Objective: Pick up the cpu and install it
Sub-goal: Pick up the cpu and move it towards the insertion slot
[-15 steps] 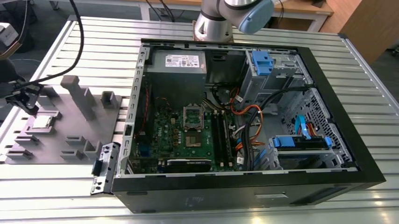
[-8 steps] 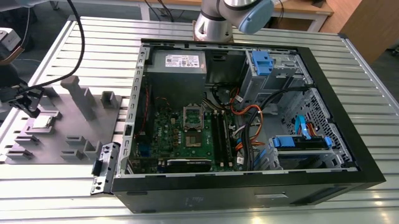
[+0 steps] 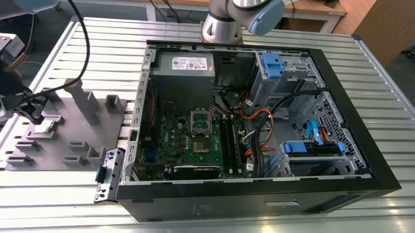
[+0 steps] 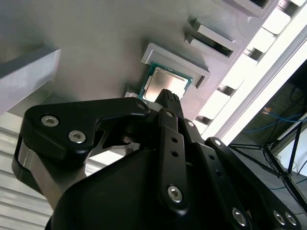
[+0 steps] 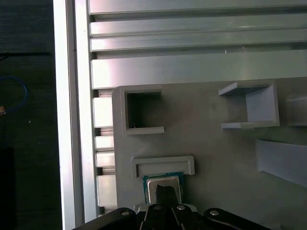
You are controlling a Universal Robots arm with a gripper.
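Well apart from the pincer (image 3: 31, 114), on the same slotted metal surface (image 3: 58, 208), sits the open computer case (image 3: 259, 206). I judge it is laid on its side so that the green circuit board (image 3: 184, 141) and its silver socket frame (image 3: 199, 122) face up for access from above. Right beneath the pincer is the grey fixture plate (image 3: 65, 138), studded with blocks and pockets that I take to be part holders. The cpu (image 4: 165, 84) lies flat in one low-walled pocket directly under the pincer's tip, metal top up. The walls probably keep it square for a clean pick. It is neither lifted nor installed. In both wrist views the tip overlaps the cpu's edge, but I cannot tell whether it touches; the pincer is clenched shut, empty.
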